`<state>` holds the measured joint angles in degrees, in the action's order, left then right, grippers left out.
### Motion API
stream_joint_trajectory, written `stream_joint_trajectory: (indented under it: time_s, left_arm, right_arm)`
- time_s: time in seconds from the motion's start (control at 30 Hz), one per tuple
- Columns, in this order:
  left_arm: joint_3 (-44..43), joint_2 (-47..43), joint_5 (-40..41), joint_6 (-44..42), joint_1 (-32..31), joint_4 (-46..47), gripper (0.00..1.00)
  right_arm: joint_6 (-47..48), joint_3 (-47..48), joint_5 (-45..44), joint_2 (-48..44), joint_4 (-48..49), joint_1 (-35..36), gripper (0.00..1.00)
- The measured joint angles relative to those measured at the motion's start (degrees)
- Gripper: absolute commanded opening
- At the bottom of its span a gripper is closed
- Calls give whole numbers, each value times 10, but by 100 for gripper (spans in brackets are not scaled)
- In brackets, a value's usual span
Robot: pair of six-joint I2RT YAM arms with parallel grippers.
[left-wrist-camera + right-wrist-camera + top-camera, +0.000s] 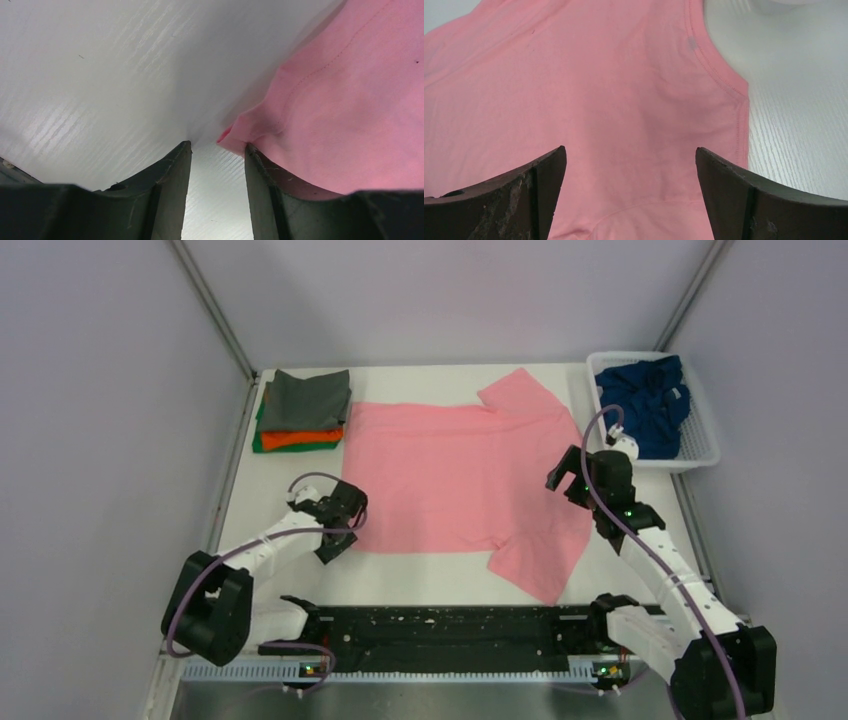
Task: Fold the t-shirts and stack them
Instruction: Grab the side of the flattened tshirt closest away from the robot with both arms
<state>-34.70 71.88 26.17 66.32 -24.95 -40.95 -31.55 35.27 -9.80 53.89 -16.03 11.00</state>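
- Left claw (216, 145): jaws set to a narrow gap, with bare counter (400, 575) showing through it. A puckered hem corner of the pink t-shirt (460, 480) sits at the tip of one finger (260, 190). Nothing is gripped.
- Right claw (629, 155): jaws spread wide and holding nothing. It is poised over the pink cloth near a stitched edge. It is not in contact with the cloth.
- Pink t-shirt: spread flat at mid-counter, hem toward the left arm, both sleeves toward the right arm.
- White lattice basket (700, 455): at the far right corner, just beyond the right claw. It contains the crumpled navy blue t-shirt (645, 405).
- Folded stack at the far left corner: dark grey t-shirt (310, 400) on top, orange t-shirt (300, 438) under it, green t-shirt (270, 445) at the bottom.
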Motion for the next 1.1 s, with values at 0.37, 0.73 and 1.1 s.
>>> stream_joint_trajectory:
  time_s: [0.37, 0.73, 1.1]
  left_arm:
    - [0, -74, 6, 1, 2, -6, 49]
    - [-2, 15, 4, 2, 12, 33, 43]
    - [-21, 46, 5, -1, 13, 56, 0]
  right_arm:
    - [0, 0, 0, 0, -3, 0, 99]
    - [0, 0, 0, 0, -4, 0, 99]
    - [5, 1, 0, 0, -16, 1, 99]
